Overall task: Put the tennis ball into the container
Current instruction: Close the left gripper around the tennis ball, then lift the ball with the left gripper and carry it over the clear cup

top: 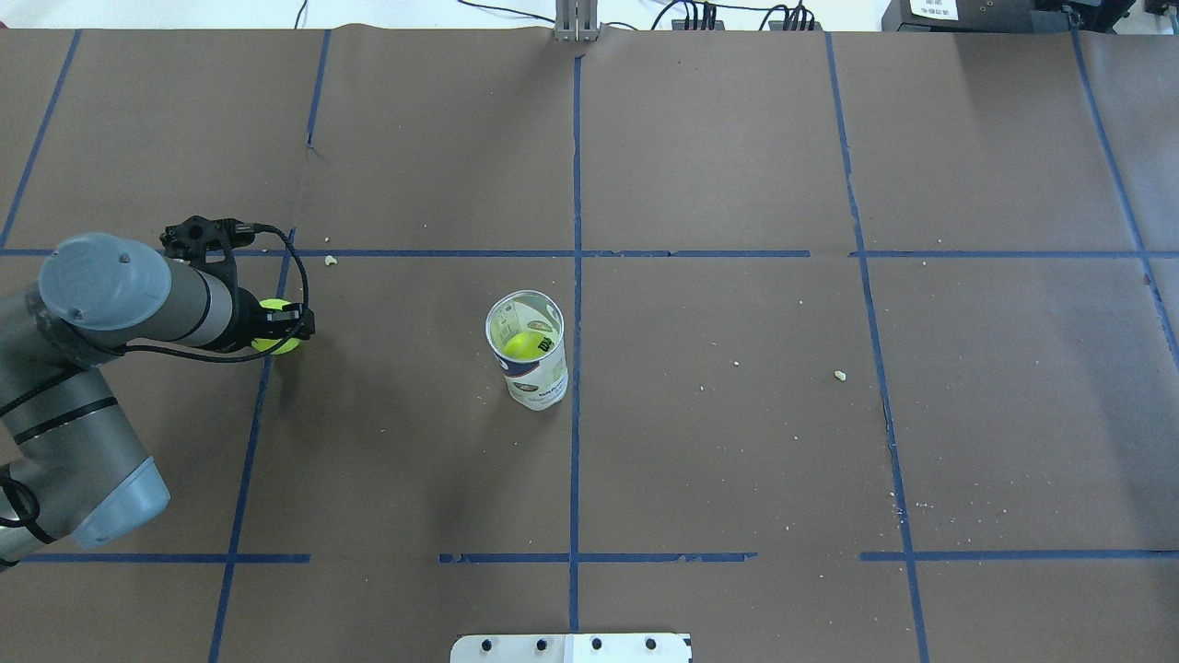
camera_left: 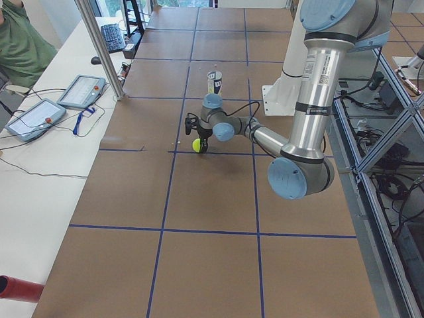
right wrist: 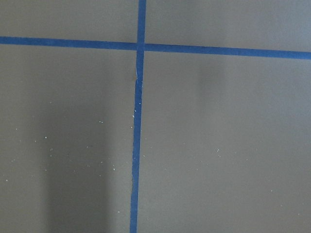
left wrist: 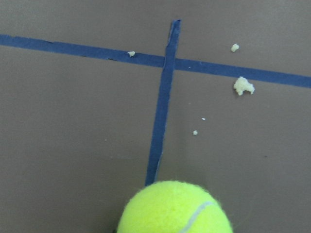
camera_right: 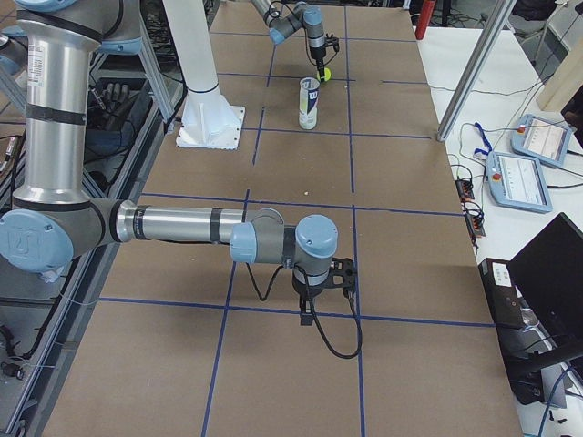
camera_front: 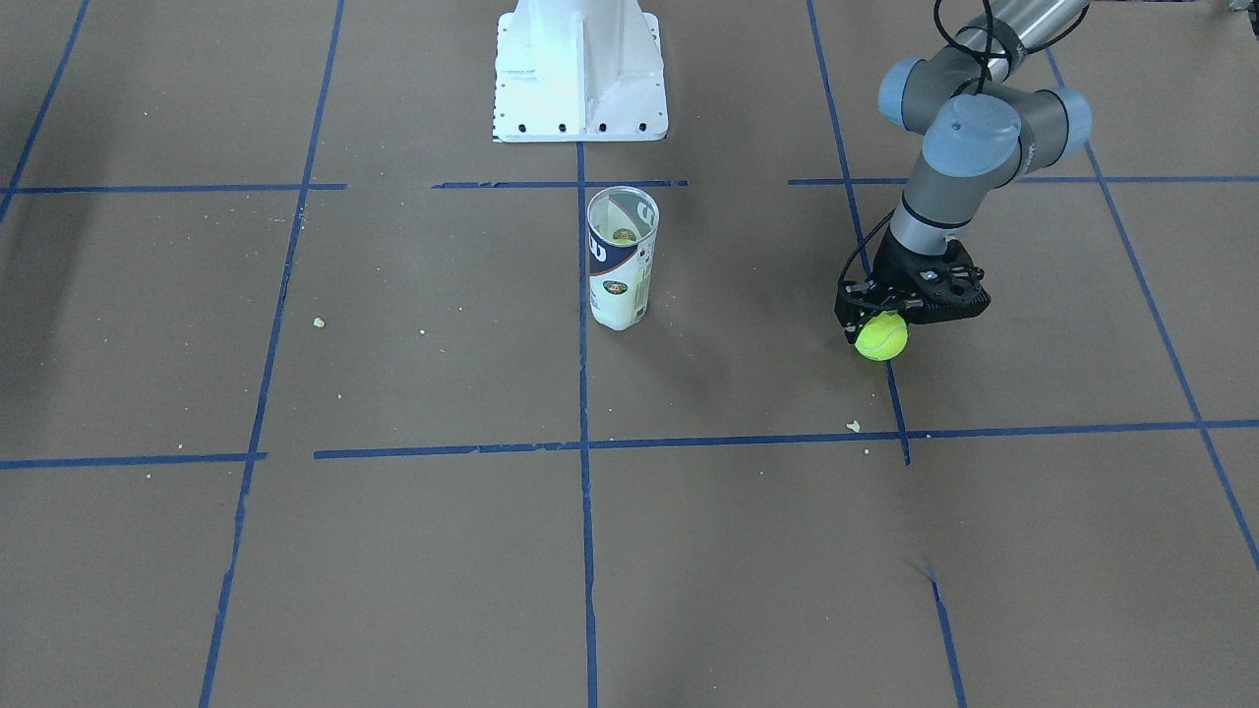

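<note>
Gripping tennis ball (camera_front: pixel 881 336) in left claw (camera_front: pixel 879 321), well apart from upright container (camera_front: pixel 621 261); right claw (camera_right: pixel 311 309) open and empty.

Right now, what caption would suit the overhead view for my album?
Left gripper holds a fuzzy yellow-green tennis ball, apart from the upright white printed tube.

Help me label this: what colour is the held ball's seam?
White, on the yellow-green tennis ball; clearest in the left wrist view.
</note>
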Controlling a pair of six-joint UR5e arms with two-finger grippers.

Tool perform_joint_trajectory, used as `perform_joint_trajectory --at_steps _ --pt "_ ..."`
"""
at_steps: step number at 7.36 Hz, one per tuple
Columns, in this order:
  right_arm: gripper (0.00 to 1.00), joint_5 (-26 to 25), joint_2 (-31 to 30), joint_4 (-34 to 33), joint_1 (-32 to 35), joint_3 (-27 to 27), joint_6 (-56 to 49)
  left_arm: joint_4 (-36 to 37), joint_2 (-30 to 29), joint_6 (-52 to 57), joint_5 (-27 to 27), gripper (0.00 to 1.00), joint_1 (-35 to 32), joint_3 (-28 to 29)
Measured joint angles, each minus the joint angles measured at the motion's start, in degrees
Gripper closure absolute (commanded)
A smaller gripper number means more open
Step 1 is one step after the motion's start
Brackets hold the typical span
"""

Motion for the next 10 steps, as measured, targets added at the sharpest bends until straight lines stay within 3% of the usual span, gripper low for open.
perform_joint_trajectory --at_steps 3,4,6,8,10 --pt "0.00 0.00 0.00 0.00 0.00 0.00 0.00 9.10 0.47 0.14 -1.03 0.95 -1.24 -13.07" --pt "0.00 0.00 -0.01 0.00 0.00 0.00 0.00 16.24 -2.08 0.05 -2.59 0.94 -2.22 -18.19" --pt "0.00 0.00 0.01 0.00 0.00 0.00 0.00 34.71 -12.66 -1.00 -5.29 0.94 -3.49 -24.22" --pt "0.00 0.00 0.00 0.00 0.00 0.00 0.00 46.22 -23.49 -6.50 -8.04 0.94 -3.17 -24.39" --pt "0.00 0.00 0.01 0.00 0.00 0.00 0.00 48.64 -32.74 -13.11 -9.15 0.92 -1.41 -17.91"
